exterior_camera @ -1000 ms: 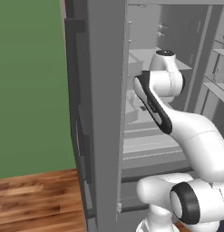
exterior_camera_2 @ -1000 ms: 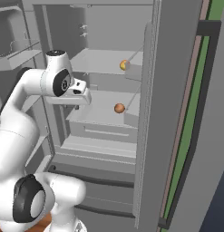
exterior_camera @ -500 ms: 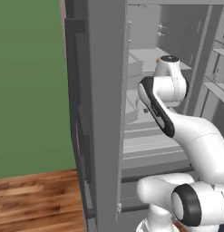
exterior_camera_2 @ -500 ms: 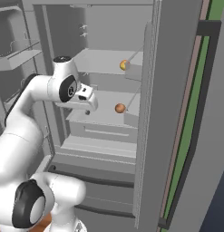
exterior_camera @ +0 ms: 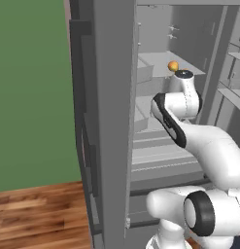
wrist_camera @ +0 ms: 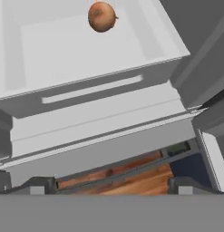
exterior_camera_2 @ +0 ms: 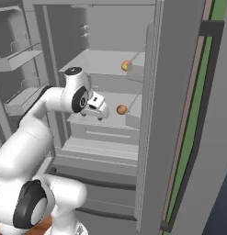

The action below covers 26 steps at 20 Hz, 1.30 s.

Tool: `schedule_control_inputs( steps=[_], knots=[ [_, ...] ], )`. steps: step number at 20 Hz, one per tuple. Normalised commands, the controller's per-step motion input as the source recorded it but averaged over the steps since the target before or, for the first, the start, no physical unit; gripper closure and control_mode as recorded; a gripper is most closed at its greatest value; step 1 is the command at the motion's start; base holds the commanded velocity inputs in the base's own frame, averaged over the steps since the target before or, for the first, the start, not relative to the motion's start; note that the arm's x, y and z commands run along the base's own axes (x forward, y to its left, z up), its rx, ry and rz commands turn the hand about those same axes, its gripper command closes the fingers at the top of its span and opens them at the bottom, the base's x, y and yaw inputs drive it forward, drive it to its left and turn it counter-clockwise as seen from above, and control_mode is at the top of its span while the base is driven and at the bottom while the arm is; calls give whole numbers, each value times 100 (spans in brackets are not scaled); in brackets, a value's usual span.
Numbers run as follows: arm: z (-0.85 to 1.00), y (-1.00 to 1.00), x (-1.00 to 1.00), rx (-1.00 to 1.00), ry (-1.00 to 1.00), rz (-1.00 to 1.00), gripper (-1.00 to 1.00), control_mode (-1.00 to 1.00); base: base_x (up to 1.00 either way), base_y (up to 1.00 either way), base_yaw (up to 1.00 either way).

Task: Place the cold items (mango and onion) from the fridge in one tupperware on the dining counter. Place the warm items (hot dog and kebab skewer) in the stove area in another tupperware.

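Two items in the fridge (exterior_camera_2: pixel 110 55): mango (exterior_camera_2: pixel 126 65) at upper shelf's right edge, onion (exterior_camera_2: pixel 121 109) on the shelf below; gripper (exterior_camera_2: pixel 102 114) wide, empty.

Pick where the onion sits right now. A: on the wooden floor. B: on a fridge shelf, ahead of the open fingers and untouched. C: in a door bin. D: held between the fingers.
B: the onion lies alone on the pale shelf in the hand view, and in the right base view it rests on the middle shelf beyond the gripper, apart from it.
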Motion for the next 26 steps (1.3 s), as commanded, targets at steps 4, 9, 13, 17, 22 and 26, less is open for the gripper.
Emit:
schedule_control_inputs(
  steps=[4,9,13,17,22,26],
  knots=[
    [-24,-38,58,0,-6,-3,-100,-100,0,0,0],
    [-27,-28,59,0,-12,-1,-100,-100,0,0,0],
    [-26,-3,69,0,-8,0,-100,-100,0,0,0],
    [-28,-11,69,0,-6,0,-100,-100,0,0,0],
    [-11,-16,65,0,0,0,-100,-100,0,0,0],
    [0,-5,64,0,0,0,-100,-100,0,0,0]
  ],
)
